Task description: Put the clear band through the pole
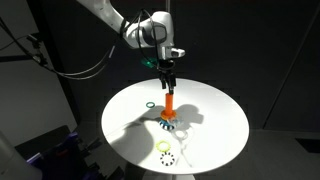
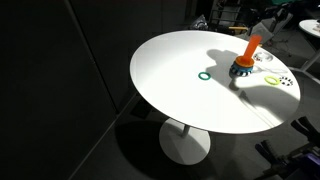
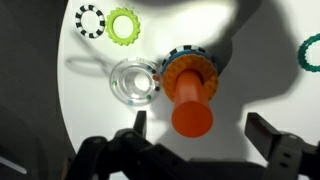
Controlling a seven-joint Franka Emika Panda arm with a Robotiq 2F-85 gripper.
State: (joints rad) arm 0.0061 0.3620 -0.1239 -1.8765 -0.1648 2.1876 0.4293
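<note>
A: How does my gripper [image 1: 167,84] stand at this moment?

B: Your jaws are wide apart and they hold nothing. In the wrist view you have one finger [image 3: 138,122] on each side of the top of the pole [image 3: 192,98], so you hang directly above the peg.

A: And where is the clear band?

B: The clear band [image 3: 134,82] lies flat on the table [image 3: 95,110], just beside the pole's base of coloured rings, perhaps touching it. It is not around the peg, so I judge that the task is not done yet.

A: Why does that place matter for me?

B: The band is thin and see-through, and it sits close against the base. Your fingers have little room on that side. I think you should come down beside the pole, not over it, and take the rim on the side away from the base.

A: Is something else near it?

B: The yellow-green ring [image 3: 124,26] and the black-and-white dotted ring [image 3: 90,20] lie side by side further out, apart from the band. A dark green ring [image 3: 310,52] is on the opposite side of the pole, well apart. In both exterior views I can faintly make out the band.
</note>
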